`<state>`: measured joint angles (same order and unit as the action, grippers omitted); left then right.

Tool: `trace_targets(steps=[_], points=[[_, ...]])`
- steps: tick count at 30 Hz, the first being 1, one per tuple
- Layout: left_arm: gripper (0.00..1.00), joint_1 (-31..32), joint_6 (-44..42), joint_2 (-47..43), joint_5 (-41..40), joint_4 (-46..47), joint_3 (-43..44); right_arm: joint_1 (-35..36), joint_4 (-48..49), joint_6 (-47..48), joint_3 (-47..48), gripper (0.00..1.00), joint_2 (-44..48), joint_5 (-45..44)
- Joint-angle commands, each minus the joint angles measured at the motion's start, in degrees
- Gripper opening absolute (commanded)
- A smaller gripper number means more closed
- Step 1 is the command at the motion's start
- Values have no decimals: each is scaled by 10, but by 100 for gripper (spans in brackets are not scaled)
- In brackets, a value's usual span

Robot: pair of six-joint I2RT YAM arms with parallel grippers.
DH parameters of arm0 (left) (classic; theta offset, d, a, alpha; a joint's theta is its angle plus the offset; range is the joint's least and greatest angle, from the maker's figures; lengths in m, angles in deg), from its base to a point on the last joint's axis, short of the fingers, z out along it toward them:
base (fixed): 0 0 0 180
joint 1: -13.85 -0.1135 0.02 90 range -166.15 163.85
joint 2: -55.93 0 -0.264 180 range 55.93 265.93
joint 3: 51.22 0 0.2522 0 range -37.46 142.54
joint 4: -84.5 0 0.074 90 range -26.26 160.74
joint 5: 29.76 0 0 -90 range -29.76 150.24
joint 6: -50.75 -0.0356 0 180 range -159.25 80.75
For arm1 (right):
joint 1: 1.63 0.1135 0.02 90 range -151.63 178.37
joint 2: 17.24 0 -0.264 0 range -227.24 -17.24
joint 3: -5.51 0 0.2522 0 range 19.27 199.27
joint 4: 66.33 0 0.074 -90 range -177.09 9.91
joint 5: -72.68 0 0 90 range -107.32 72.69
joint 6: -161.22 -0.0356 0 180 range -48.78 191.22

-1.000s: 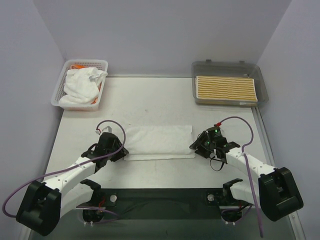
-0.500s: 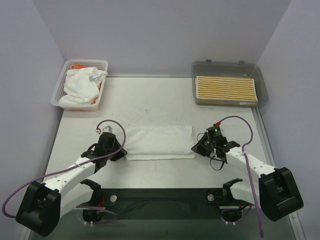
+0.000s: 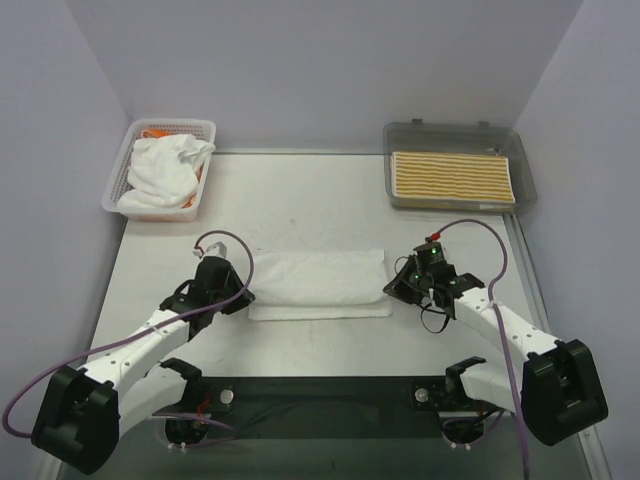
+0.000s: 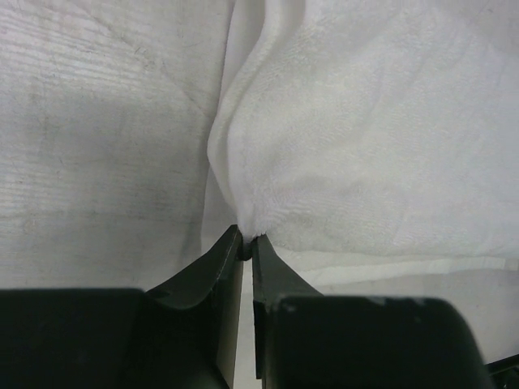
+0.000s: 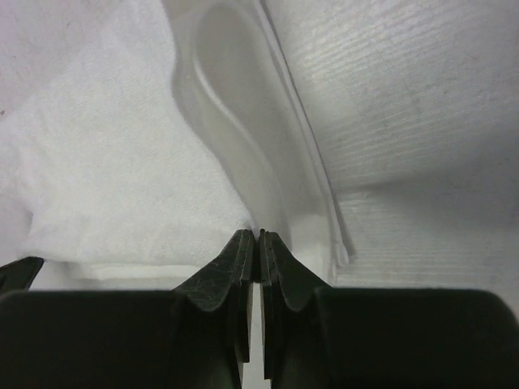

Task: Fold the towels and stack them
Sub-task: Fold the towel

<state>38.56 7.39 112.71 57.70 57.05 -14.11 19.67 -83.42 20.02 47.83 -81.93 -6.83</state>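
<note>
A plain white towel lies folded lengthwise at the table's middle. My left gripper is shut on its near-left corner, with the cloth pinched at the fingertips in the left wrist view. My right gripper is shut on its near-right corner, with the edge lifted into a loop in the right wrist view. A yellow-and-white striped towel lies folded in the grey tray. Crumpled white towels over an orange one fill the white mesh basket.
The basket stands at the back left corner and the tray at the back right. Purple cables loop above both wrists. The arm bases and a dark bar run along the near edge.
Both grippers have lifted a little, raising the towel's near edge. The towel looks about as wide front to back as before, with a lower layer showing at its near edge.
</note>
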Motion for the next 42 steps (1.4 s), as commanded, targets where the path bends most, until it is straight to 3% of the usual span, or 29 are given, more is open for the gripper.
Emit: trace_targets(steps=[1, 5, 13, 19, 28, 36, 42], points=[[17, 2, -22, -15, 0, -13, 45, -4, -36, 25, 37, 0, 19, -22], [11, 2, -23, -32, 6, -34, 61, -6, -55, 41, 55, 0, 29, -26], [11, 2, -5, -73, 25, -68, 82, -13, -92, 60, 75, 0, 47, -22], [11, 4, 20, -93, 55, -72, 50, -13, -105, 49, 58, 0, 60, -6], [11, 4, 34, -56, 68, -42, -30, -14, -94, 29, 2, 0, 14, 25], [9, 2, 35, -15, 75, -24, -31, -56, -61, 28, -26, 0, -43, 61], [8, 2, 28, -18, 68, -28, -19, -61, -65, 37, -18, 0, -20, 54]])
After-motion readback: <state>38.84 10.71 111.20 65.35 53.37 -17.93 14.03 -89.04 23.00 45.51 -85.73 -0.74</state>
